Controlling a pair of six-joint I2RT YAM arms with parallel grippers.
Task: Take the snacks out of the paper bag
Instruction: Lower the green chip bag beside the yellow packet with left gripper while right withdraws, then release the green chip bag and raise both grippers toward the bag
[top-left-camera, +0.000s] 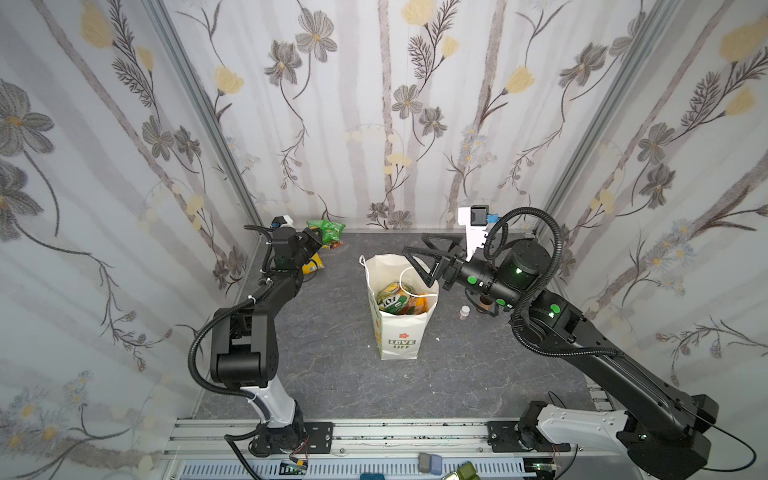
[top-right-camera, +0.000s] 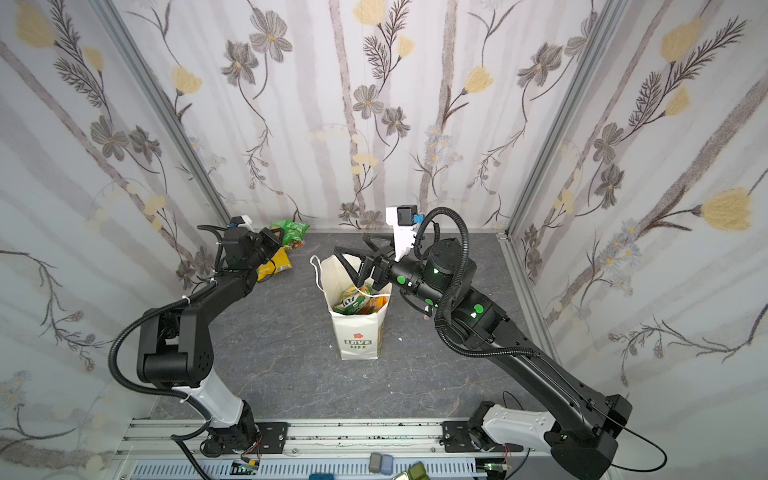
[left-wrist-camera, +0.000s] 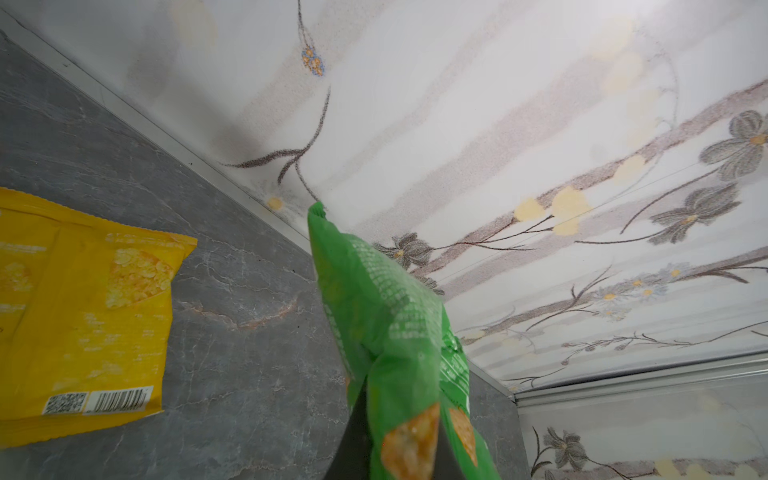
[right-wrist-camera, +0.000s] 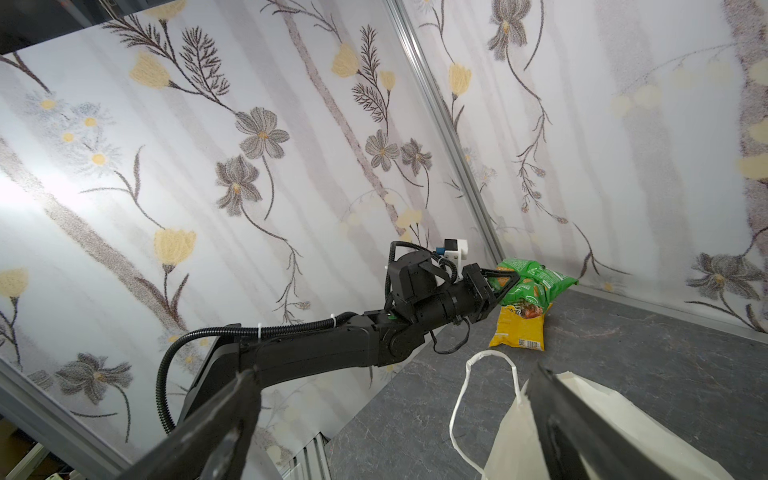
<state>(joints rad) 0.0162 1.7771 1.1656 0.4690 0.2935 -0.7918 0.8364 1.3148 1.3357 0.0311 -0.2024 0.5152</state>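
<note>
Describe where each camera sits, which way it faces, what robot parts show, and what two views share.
Top views: high in front, looking down on table, both arms and paper bag.
Left wrist: on the left arm, facing the wall corner; the left end effector, shut on the green packet, shows.
Right wrist: on the right arm, facing across the table; open right end effector and left arm show.
Shared: both wrist views show the yellow packet.

Bright, diffuse light; nearby green packet (left-wrist-camera: 386, 316) slightly blurred.
</note>
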